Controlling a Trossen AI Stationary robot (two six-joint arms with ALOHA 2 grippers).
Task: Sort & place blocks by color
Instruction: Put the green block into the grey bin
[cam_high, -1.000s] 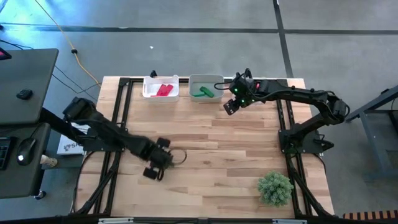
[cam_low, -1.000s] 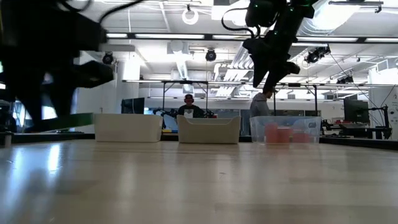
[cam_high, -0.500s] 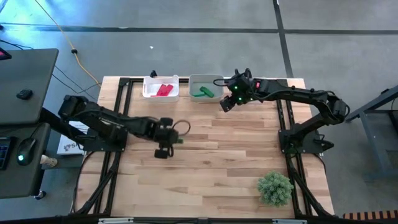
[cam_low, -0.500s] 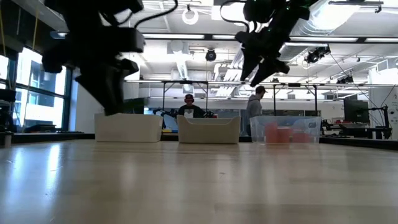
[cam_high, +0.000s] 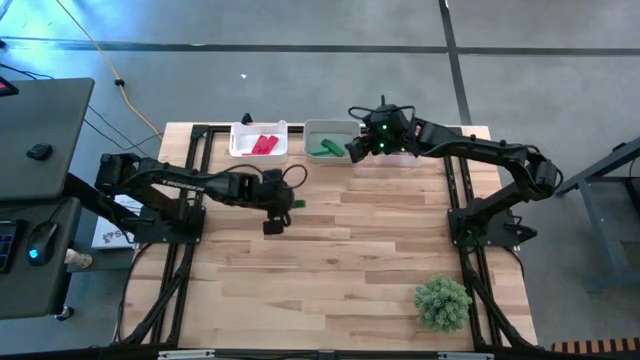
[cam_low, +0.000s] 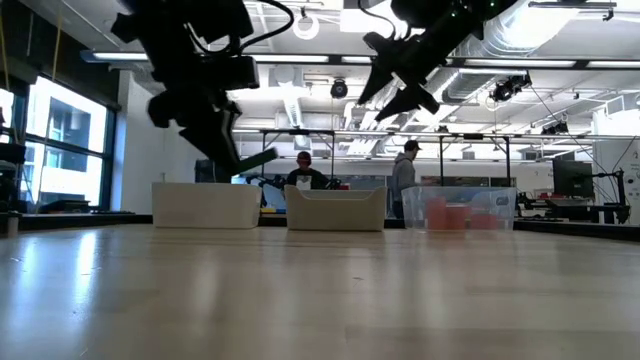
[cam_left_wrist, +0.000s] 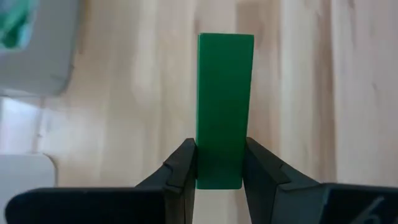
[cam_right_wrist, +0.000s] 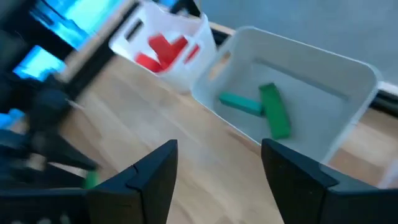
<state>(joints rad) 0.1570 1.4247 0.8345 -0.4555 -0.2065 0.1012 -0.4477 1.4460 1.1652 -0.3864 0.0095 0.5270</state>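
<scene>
A green oblong block (cam_left_wrist: 224, 109) is pinched in the left gripper (cam_left_wrist: 219, 163) above the bench (cam_high: 350, 260); the right gripper (cam_right_wrist: 217, 165) is spread over a white bin (cam_right_wrist: 348, 81) of green blocks (cam_right_wrist: 273, 111).

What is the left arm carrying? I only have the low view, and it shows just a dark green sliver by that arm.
Observer: The left gripper is shut on a green oblong block, pinched at one end between its jaws.
Reviewer: Where over the table is it?
Observer: In the high view it hangs above bare wood, short of the two white rectangular bins at the far edge.
Reviewer: What do the bins hold?
Observer: One holds red blocks, the other two green blocks.
Reviewer: And the right arm?
Observer: The right gripper is open and empty, beside the bin with the green blocks.
</scene>
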